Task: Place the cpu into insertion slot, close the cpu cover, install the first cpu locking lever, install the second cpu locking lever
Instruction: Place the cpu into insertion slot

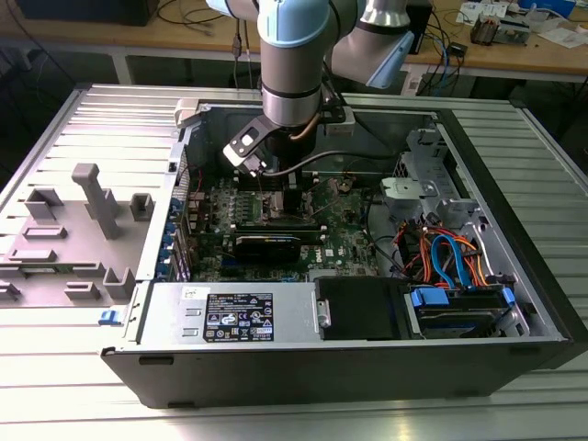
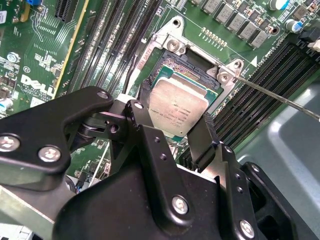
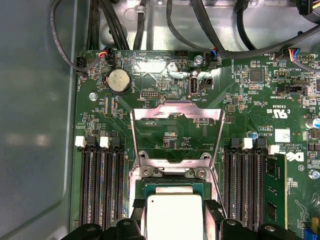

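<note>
Green board [image 1: 276,216] in the open case [image 1: 349,363], arm [image 1: 292,64] reaching straight down onto it. Second wrist view: end effector [image 2: 170,117] pinches cpu [image 2: 177,102] by two opposite edges, directly over slot [image 2: 172,67]. Seated or not, can't tell. First wrist view: cover [image 3: 177,111] stands open past the slot, clear of cpu.

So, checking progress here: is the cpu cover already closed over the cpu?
No, the cpu cover stands tilted up open, leaving the cpu uncovered.
</note>
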Tool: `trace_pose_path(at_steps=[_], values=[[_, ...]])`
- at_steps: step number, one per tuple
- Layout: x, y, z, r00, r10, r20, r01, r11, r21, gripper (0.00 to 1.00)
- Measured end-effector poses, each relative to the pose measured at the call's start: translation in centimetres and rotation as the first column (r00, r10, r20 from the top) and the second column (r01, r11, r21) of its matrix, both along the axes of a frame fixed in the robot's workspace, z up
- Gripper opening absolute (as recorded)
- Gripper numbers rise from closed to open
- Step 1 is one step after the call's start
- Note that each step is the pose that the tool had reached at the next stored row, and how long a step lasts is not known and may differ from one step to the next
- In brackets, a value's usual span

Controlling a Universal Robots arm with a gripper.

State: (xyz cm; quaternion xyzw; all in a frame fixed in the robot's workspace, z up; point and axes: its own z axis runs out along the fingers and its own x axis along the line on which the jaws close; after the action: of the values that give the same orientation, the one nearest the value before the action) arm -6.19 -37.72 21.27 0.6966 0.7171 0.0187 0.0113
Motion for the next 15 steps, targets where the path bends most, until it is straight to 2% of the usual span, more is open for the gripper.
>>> trace_pose_path(at_steps=[15], values=[[-0.19,0.00,-0.01,1.0000,0.000,-0.0001,0.000,1.0000,-0.0001,0.54]])
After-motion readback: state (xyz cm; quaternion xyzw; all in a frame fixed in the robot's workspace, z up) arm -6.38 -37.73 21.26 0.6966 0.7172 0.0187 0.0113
